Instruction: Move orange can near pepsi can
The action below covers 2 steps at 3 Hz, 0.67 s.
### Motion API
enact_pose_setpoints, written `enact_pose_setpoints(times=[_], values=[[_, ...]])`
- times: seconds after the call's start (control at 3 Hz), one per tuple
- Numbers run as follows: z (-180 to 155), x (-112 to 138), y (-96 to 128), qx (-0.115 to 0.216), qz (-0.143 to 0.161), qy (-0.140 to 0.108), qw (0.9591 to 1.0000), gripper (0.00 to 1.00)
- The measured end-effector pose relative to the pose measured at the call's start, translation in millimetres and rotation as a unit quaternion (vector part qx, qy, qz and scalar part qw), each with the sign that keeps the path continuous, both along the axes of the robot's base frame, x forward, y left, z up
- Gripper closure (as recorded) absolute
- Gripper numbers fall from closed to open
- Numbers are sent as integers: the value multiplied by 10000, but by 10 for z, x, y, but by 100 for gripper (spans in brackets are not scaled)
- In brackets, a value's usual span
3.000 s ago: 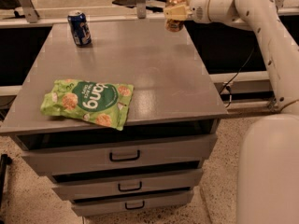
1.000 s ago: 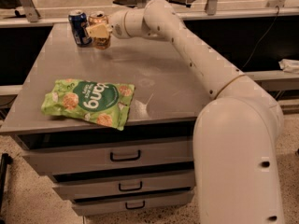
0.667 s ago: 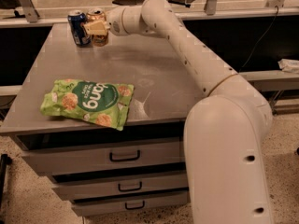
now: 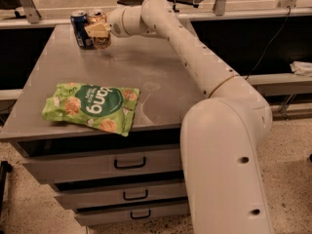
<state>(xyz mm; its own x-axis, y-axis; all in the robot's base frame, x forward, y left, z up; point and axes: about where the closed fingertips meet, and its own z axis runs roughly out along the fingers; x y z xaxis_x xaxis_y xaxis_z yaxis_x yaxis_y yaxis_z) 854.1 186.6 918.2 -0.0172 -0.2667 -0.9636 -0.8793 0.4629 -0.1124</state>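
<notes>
I see the gripper (image 4: pixel 97 31) at the far left corner of the grey table (image 4: pixel 161 82), its fingers pinched around the orange can (image 4: pixel 97 18). The orange can stands upright just beside the pepsi can (image 4: pixel 79 30), seemingly touching it. A green snack bag (image 4: pixel 92 106) lies well apart, near the front edge

Green snack bag (image 4: pixel 91 106) lying flat, grey three-drawer cabinet (image 4: pixel 87 65) beneath

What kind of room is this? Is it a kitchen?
Probably a lab or workshop, not a kitchen: a grey metal drawer cabinet, a speckled hard floor and a loose cable behind. The tool grips the orange can beside the pepsi can at the cabinet's far corner.
</notes>
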Motion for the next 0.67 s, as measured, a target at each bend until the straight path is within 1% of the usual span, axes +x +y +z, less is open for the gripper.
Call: enact_pose_setpoints(times=[0.33,0.67], values=[[-71,91,47,-95,-117,-32,9999,51],[-105,149,49,-132,-191,-56,9997,28]])
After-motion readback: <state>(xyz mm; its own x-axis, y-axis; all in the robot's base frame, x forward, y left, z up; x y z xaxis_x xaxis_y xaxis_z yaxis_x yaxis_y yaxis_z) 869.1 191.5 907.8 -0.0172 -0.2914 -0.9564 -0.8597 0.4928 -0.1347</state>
